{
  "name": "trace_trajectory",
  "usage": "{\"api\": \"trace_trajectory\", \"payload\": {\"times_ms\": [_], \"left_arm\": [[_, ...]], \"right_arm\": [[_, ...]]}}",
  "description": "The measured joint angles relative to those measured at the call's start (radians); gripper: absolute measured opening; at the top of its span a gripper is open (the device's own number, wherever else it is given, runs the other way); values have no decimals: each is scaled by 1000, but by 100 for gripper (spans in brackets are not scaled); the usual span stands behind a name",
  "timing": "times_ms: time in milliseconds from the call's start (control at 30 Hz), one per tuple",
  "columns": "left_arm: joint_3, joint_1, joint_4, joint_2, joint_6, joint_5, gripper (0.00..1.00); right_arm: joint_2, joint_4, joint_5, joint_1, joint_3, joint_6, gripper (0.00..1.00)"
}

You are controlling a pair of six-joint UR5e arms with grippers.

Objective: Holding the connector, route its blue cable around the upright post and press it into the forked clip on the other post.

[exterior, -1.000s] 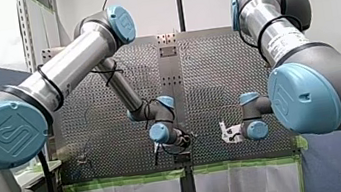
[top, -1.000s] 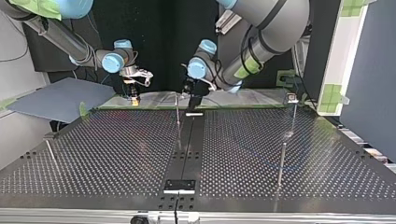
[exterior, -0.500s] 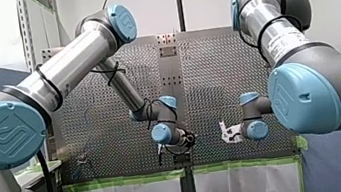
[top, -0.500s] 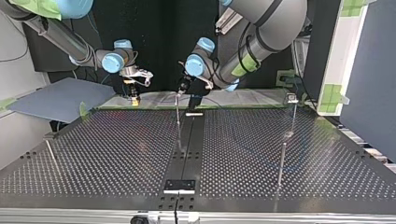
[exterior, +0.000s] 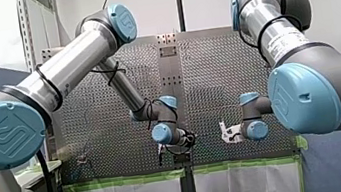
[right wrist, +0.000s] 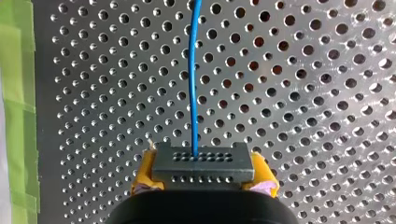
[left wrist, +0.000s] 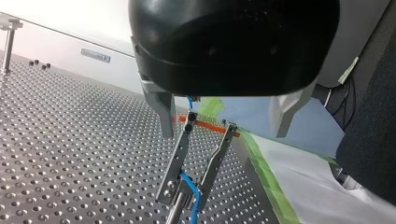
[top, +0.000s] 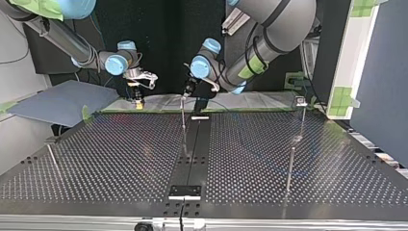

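Note:
In the right wrist view my right gripper (right wrist: pixel 203 176) is shut with its yellow pads on a dark grey connector (right wrist: pixel 203 164). The blue cable (right wrist: pixel 193 84) runs straight ahead from it over the perforated table. In the left wrist view my left gripper (left wrist: pixel 224 134) is open, with its metal fingers (left wrist: pixel 164 116) wide apart on either side of the forked clip (left wrist: pixel 179 154). The blue cable (left wrist: pixel 192 192) lies low between the clip's two prongs. In the top view my left gripper (top: pixel 188 91) hangs just above that clip's post (top: pixel 183 122), and my right gripper (top: pixel 138 98) is further to the view's left.
More thin posts stand on the perforated table (top: pixel 120 159): one at the top view's right (top: pixel 290 166), one behind it (top: pixel 302 108) and one at the left edge (top: pixel 51 156). A grey board (top: pixel 57 103) lies beyond the table. Green tape (left wrist: pixel 261 161) marks the table's edge.
My left gripper has shifted a little toward the clip post, to the top view's left, and then stopped. My right gripper has stayed still with the connector.

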Motion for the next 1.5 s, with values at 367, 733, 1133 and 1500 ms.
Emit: {"api": "trace_trajectory", "payload": {"times_ms": [367,733,1133,1500], "left_arm": [[0,0,0,0,-5,-1,100],[-49,-1,38,50,-5,-9,100],[-145,-18,76,146,-31,-89,100],[-239,-18,73,239,-86,-156,100]], "right_arm": [[0,-1,-1,0,0,0,1],[0,6,-1,0,0,0,1],[0,8,-1,0,0,1,1],[0,9,1,0,0,2,1]]}}
